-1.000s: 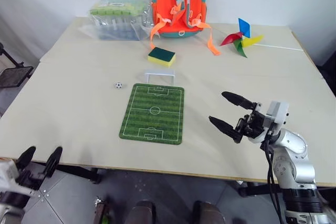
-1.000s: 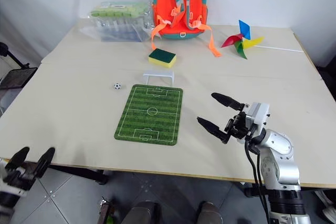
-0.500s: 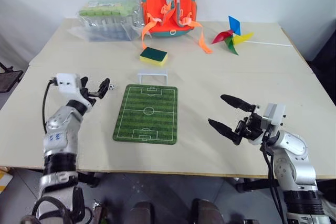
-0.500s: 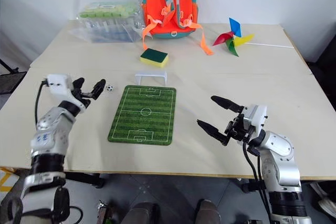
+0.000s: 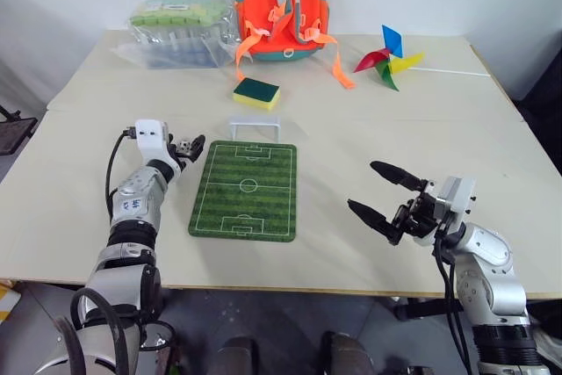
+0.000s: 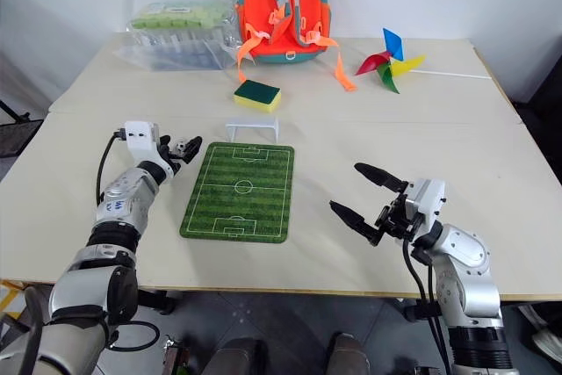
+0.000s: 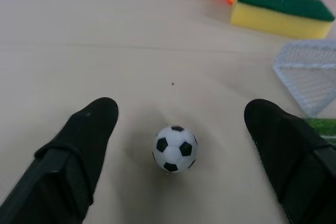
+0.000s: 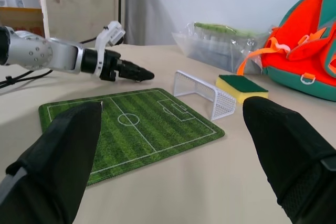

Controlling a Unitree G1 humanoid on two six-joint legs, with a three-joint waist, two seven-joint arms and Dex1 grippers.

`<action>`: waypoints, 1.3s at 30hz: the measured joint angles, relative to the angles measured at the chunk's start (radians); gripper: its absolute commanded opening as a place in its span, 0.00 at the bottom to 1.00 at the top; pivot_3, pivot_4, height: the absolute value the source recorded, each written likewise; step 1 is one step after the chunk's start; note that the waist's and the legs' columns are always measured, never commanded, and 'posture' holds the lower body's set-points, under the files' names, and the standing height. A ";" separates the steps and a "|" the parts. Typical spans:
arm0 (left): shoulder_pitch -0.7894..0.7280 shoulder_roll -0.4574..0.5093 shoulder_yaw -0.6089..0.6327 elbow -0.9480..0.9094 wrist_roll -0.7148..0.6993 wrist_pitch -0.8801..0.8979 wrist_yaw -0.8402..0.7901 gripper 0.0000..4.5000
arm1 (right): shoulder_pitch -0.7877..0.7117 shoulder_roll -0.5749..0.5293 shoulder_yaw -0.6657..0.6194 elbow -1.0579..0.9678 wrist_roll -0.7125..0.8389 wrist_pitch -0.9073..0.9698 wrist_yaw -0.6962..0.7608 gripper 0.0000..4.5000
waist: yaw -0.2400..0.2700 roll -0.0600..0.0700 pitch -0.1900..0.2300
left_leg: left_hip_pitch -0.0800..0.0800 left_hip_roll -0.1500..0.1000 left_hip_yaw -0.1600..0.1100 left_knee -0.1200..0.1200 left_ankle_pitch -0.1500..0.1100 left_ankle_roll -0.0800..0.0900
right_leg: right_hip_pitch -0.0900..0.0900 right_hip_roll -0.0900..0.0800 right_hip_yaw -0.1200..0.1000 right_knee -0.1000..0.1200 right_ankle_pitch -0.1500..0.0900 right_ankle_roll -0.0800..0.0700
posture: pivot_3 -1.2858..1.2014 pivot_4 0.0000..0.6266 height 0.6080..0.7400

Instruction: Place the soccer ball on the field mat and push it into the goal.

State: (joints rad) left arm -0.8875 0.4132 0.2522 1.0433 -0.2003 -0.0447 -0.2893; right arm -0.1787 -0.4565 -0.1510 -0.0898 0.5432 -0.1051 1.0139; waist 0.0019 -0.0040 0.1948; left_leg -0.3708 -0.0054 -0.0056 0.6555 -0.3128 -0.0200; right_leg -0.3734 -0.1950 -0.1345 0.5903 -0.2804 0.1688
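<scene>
Left gripper (image 7: 176, 129) now straddles soccer ball (image 7: 175, 148).
</scene>
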 measured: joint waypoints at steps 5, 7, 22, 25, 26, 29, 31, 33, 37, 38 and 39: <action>-0.032 -0.001 -0.007 0.073 0.025 -0.041 -0.004 0.37 | -0.013 0.003 0.000 0.001 -0.011 -0.014 -0.007 1.00 | 0.000 0.000 0.000 | 0.000 0.000 0.001 0.000 0.000 0.000 | 0.000 0.000 0.001 0.000 0.000 0.000 | 0.52 0.24 1.00; -0.032 -0.001 -0.011 0.075 0.033 -0.048 -0.006 0.23 | -0.024 0.009 0.000 0.005 -0.013 -0.022 -0.010 1.00 | -0.001 0.000 0.000 | 0.000 0.000 0.001 0.000 0.000 0.000 | -0.001 0.000 0.001 0.000 0.000 0.000 | 0.52 0.24 1.00; 0.315 0.161 -0.078 -0.647 -0.284 0.033 -0.899 0.19 | -0.004 -0.200 -0.007 -0.044 0.085 0.105 0.197 1.00 | 0.003 0.000 0.000 | 0.000 0.001 0.003 0.001 -0.001 0.001 | -0.001 0.000 0.003 0.001 0.000 0.000 | 0.52 0.24 1.00; 0.376 0.190 -0.146 -0.800 -0.303 0.125 -0.990 0.19 | 0.056 -0.254 -0.006 -0.062 0.088 0.107 0.303 1.00 | 0.015 0.000 0.000 | -0.001 0.001 0.004 0.004 -0.002 0.003 | -0.001 0.000 0.004 0.001 0.001 0.000 | 0.52 0.24 1.00; 0.394 0.195 -0.172 -0.836 -0.304 0.141 -1.014 0.19 | 0.078 -0.268 -0.006 -0.065 0.088 0.106 0.329 1.00 | 0.018 0.000 0.000 | 0.000 0.001 0.004 0.005 -0.002 0.003 | 0.000 0.000 0.004 0.001 0.001 0.001 | 0.52 0.24 1.00; 0.442 0.197 -0.281 -0.875 -0.256 0.134 -1.086 0.19 | 0.125 -0.276 -0.007 -0.066 0.086 0.101 0.372 1.00 | 0.022 0.000 0.000 | 0.000 0.001 0.005 0.007 -0.002 0.003 | 0.000 0.000 0.006 0.001 0.002 0.001 | 0.52 0.24 1.00; 0.467 0.189 -0.325 -0.847 -0.218 0.108 -1.107 0.19 | 0.139 -0.268 -0.008 -0.070 0.085 0.094 0.368 1.00 | 0.021 0.000 0.000 | 0.000 0.002 0.006 0.007 -0.002 0.003 | 0.000 0.001 0.006 0.001 0.002 0.000 | 0.52 0.24 1.00; 0.462 0.177 -0.330 -0.802 -0.190 0.063 -1.096 0.19 | 0.158 -0.255 -0.011 -0.088 0.085 0.087 0.362 1.00 | 0.021 0.000 0.000 | 0.000 0.002 0.006 0.007 -0.002 0.003 | 0.000 0.001 0.006 0.001 0.002 0.000 | 0.52 0.24 1.00; 0.437 0.146 -0.320 -0.718 -0.159 -0.003 -1.054 0.19 | 0.186 -0.247 -0.013 -0.113 0.085 0.084 0.349 1.00 | 0.023 0.000 0.000 | 0.000 0.002 0.006 0.008 -0.002 0.003 | 0.000 0.001 0.006 0.001 0.003 0.000 | 0.52 0.24 1.00; 0.433 0.139 -0.313 -0.705 -0.154 -0.016 -1.043 0.19 | 0.191 -0.243 -0.012 -0.116 0.085 0.084 0.347 1.00 | 0.024 0.000 0.000 | -0.001 0.002 0.006 0.008 -0.002 0.003 | 0.000 0.001 0.006 0.001 0.003 0.000 | 0.52 0.24 1.00; 0.425 0.135 -0.308 -0.681 -0.150 -0.033 -1.033 0.19 | 0.196 -0.240 -0.012 -0.119 0.084 0.083 0.345 1.00 | 0.024 0.000 0.000 | -0.001 0.002 0.006 0.008 -0.002 0.003 | 0.000 0.001 0.006 0.001 0.003 0.000 | 0.52 0.24 1.00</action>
State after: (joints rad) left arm -0.4627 0.5479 -0.0554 0.3619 -0.3501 -0.0774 -1.3225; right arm 0.0173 -0.6962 -0.1634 -0.2087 0.6274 -0.0216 1.3585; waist 0.0260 -0.0043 0.1951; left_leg -0.3713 -0.0032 0.0003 0.6636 -0.3152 -0.0170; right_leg -0.3738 -0.1939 -0.1284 0.5913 -0.2772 0.1692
